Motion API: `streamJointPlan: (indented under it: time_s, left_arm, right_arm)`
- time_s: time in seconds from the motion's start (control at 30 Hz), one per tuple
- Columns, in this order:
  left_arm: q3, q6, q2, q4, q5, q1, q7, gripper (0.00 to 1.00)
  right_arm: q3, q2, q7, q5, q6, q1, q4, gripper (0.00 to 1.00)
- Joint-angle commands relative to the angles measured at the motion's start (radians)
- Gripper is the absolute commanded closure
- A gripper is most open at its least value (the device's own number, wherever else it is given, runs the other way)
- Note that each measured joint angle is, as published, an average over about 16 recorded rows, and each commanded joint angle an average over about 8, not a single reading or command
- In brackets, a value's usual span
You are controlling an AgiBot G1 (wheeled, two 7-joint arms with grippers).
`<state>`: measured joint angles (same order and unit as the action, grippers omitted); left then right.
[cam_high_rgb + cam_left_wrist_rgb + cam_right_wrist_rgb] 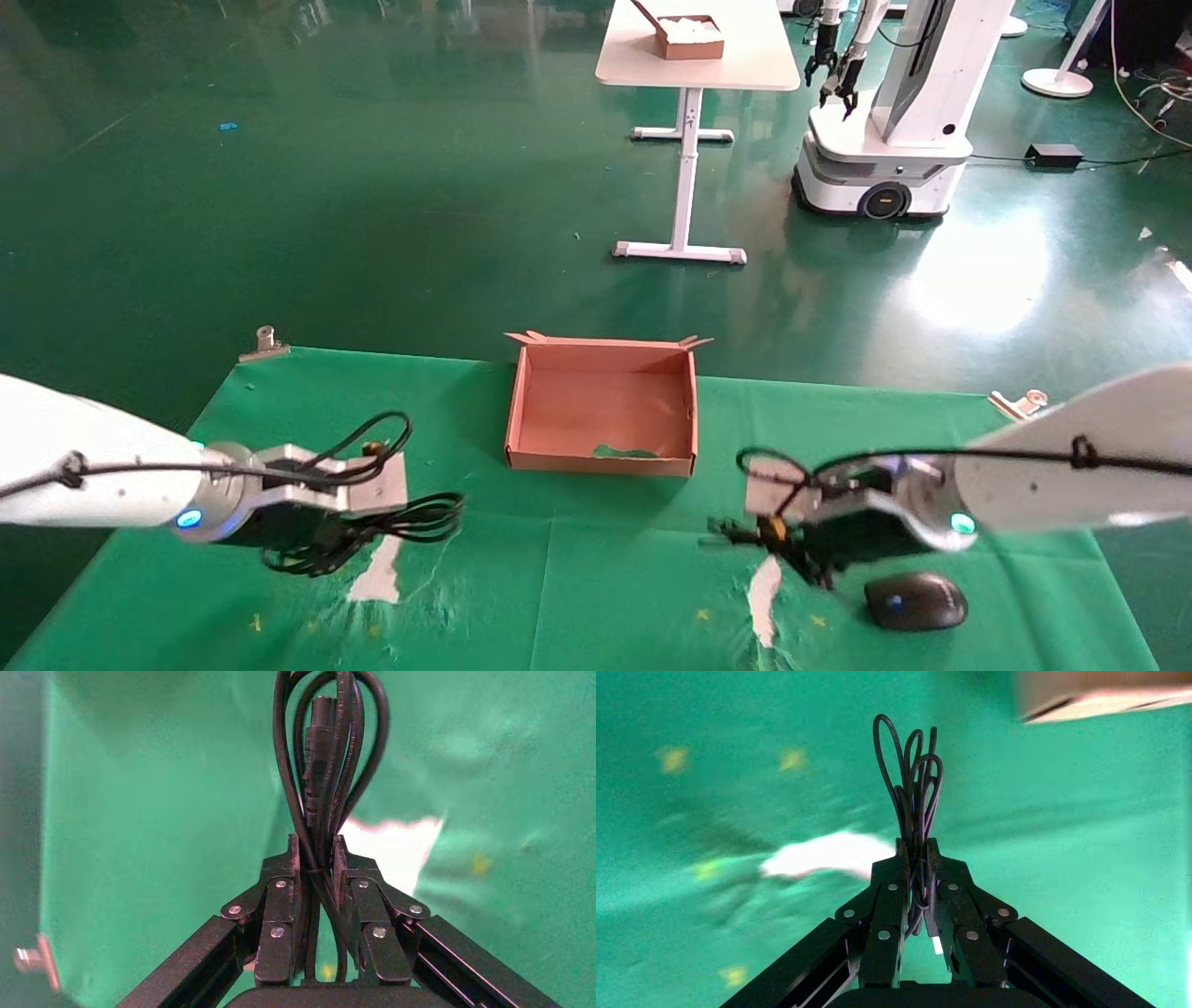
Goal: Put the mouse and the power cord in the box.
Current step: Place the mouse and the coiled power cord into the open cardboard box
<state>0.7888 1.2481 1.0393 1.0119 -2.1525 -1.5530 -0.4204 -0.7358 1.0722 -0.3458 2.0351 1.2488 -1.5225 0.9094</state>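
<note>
The brown cardboard box (603,405) stands open at the middle back of the green cloth; its corner shows in the right wrist view (1102,695). My left gripper (358,533) (318,846) is at the left front, shut on the thick black power cord (327,748), whose loops stick out past the fingertips (419,517). At the right front, my right gripper (787,545) (916,846) is shut on a bundle of the thin mouse cable (916,790). The black mouse (915,601) with its blue dot lies on the cloth just right of that gripper, near the front edge.
Two white torn patches (377,573) (764,587) mark the cloth near the front. Metal clips (265,343) (1020,403) hold the cloth's back corners. Far off on the green floor stand a white table (694,47) and another robot (894,112).
</note>
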Motion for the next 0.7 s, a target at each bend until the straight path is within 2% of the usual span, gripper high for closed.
streamJointPlan:
  time_s: [0.03,0.17,0.43,0.57,0.7]
  left_arm:
    - [-0.02,0.024,-0.016,0.026,0.04,-0.02,0.002,1.0]
    - [-0.045,-0.036,0.045,-0.005,0.068,-0.068,0.029,1.0]
    - [-0.03,-0.263,0.268,-0.207,0.053,-0.117,0.14,1.0]
    - [0.042,-0.393,0.327,-0.271,0.06,-0.1,0.202,1.0]
    - [0.165,-0.508,0.337,-0.291,0.078,-0.074,0.215,1.0]
  right_arm:
    - [0.011,-0.003,-0.005,0.0,-0.013,-0.021,-0.007,1.0]
    - [0.028,-0.008,0.001,0.007,-0.039,-0.073,-0.027,1.0]
    - [0.058,-0.069,-0.009,0.015,-0.032,-0.158,-0.016,1.0]
    - [0.067,-0.117,-0.031,0.028,-0.009,-0.186,0.028,1.0]
    - [0.074,-0.166,-0.05,0.044,0.019,-0.214,0.08,1.0]
